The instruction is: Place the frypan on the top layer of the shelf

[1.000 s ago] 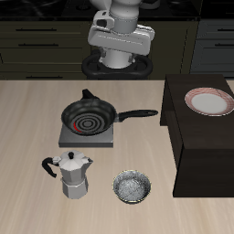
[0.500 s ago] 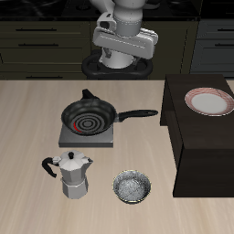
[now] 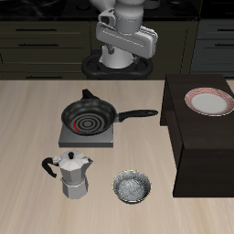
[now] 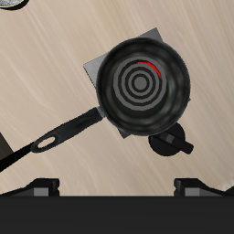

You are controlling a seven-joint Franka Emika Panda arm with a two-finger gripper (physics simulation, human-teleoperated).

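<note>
The frypan (image 3: 89,116) is a round black pan that rests on the grey hotplate (image 3: 87,136), and its long handle (image 3: 137,115) points toward the shelf (image 3: 196,137). The shelf is a large dark boxy unit beside the pan. My gripper (image 3: 125,57) hangs high behind the pan, well above the table and touching nothing. In the wrist view the frypan (image 4: 143,84) lies straight below, with its handle (image 4: 59,137) running off diagonally. The gripper (image 4: 119,187) is open, with nothing between its wide-set fingertips (image 4: 41,187).
A pink-rimmed plate (image 3: 209,101) lies on the shelf's top surface. A moka pot (image 3: 73,175) and a small speckled metal bowl (image 3: 132,187) stand nearer the table's front edge. Dark drawer cabinets (image 3: 41,41) run behind the table.
The gripper has risen slightly above the back of the table. The frypan and everything else stayed put.
</note>
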